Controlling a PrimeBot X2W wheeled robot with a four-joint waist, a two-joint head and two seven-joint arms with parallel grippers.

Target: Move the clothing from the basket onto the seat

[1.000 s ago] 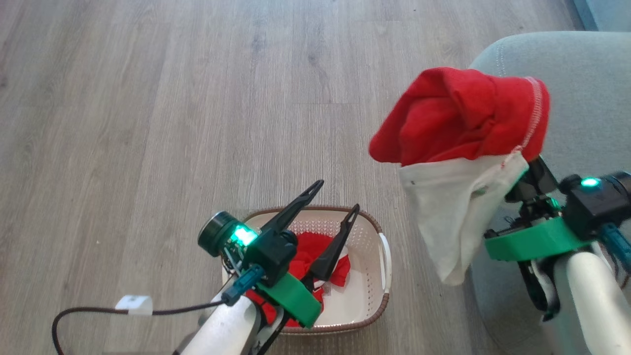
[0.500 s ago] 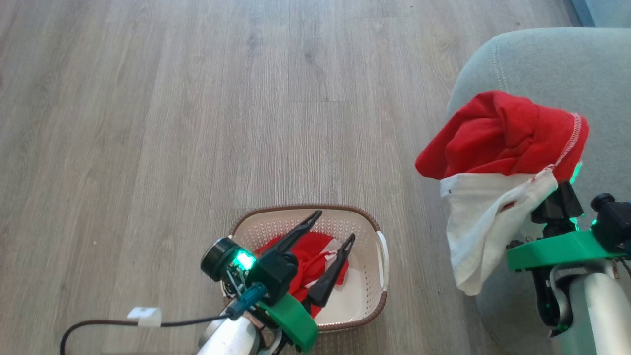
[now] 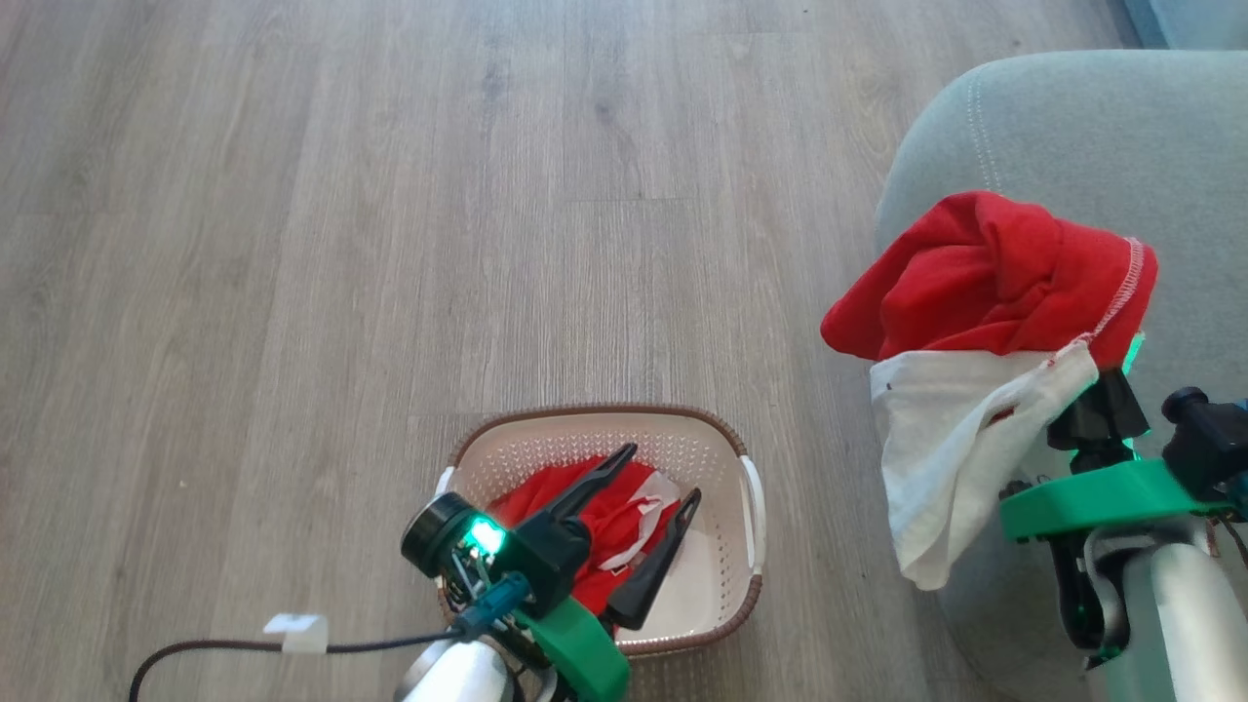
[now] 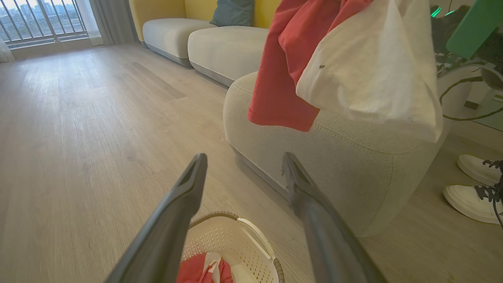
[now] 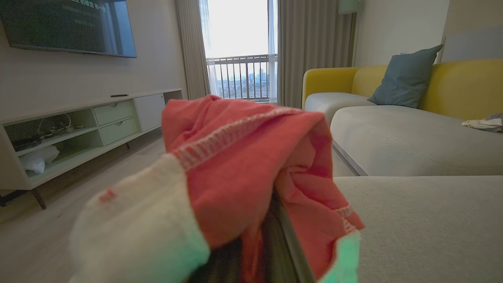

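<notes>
- My right gripper (image 5: 275, 251) was closed tight on the red and white garment (image 3: 985, 292). The soft cloth was draped over my dark fingers and hid their tips.
- This garment was at the right of the head view, in front of the rounded corner of the seat (image 3: 1072, 127). Its red part was bunched in thick folds, with a white zigzag seam along one edge. Its large white panel hung down loose and wrinkled, past the edge of the seat. I could not tell if the cloth touched the cushion.
- The seat was a big grey-green cushion of finely woven fabric, with a line of pale stitching near its curved corner.
- My left gripper (image 3: 661, 473) was at the lower middle of the head view, over the basket (image 3: 726, 458). Its two long tapered fingers were spread wide apart and held nothing.
- The basket was rectangular with rounded corners. It was of cream plastic with small holes in the walls, a brown woven-look rim and white side handles. It stood on the floor (image 3: 292, 244), left of the seat and apart from it.
- The second garment (image 3: 595, 526) lay crumpled inside the basket, mostly red with white trim, partly behind my left fingers.
- The floor was of pale grey planks with wood grain.
- A thin dark cable (image 3: 214, 645) with a white tag ran along the lower left of the head view.
</notes>
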